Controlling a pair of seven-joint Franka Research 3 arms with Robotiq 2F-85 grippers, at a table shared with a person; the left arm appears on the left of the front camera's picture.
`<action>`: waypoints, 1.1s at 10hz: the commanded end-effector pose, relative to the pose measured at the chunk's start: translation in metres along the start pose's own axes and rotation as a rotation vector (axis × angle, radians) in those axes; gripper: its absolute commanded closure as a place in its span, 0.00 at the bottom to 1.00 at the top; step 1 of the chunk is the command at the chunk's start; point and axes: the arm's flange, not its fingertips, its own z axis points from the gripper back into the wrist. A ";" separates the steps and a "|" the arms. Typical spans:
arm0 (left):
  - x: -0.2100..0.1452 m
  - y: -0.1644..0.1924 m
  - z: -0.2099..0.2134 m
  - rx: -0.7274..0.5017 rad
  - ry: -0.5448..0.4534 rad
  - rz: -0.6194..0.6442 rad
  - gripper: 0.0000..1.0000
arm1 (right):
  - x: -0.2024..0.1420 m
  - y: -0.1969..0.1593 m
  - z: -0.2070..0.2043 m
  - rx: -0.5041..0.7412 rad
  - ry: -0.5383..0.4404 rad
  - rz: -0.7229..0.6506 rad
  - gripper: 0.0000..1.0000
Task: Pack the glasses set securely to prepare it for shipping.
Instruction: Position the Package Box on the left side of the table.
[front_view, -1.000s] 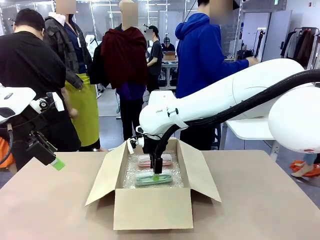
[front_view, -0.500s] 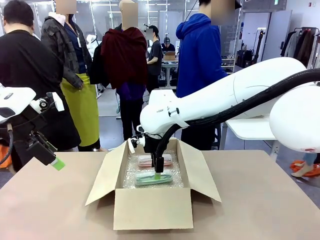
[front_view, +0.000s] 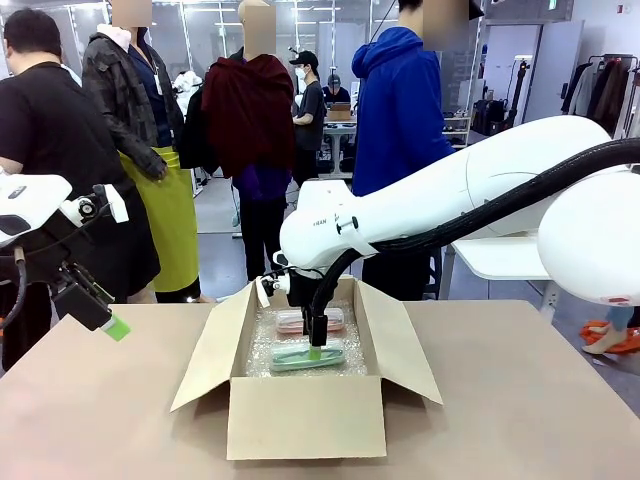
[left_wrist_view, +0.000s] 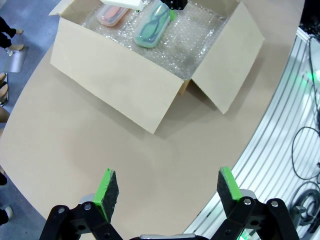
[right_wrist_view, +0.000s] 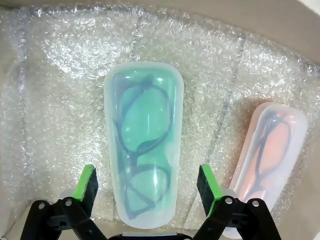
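Gaping: left tool (left_wrist_view: 166, 187), right tool (right_wrist_view: 148, 182); one box (front_view: 305, 415) holds mint case (right_wrist_view: 144, 140) plus pink case (right_wrist_view: 270, 160).

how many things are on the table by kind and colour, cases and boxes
mint green glasses case: 1
pale pink glasses case: 1
cardboard box: 1
total: 3

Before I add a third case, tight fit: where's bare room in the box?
Bubble wrap between mint case and the box wall away from pink case. Crowded between the cases; right gripper straddles the mint one.
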 end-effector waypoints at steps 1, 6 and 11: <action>0.000 0.001 0.000 -0.007 -0.014 -0.001 0.00 | 0.002 0.001 0.001 0.002 -0.015 -0.004 0.00; 0.000 0.001 0.000 -0.007 -0.014 -0.001 0.00 | -0.001 0.015 0.029 0.003 0.014 -0.003 0.00; 0.000 0.001 0.000 -0.007 -0.014 -0.001 0.00 | -0.051 0.070 0.105 -0.120 -0.093 -0.233 0.00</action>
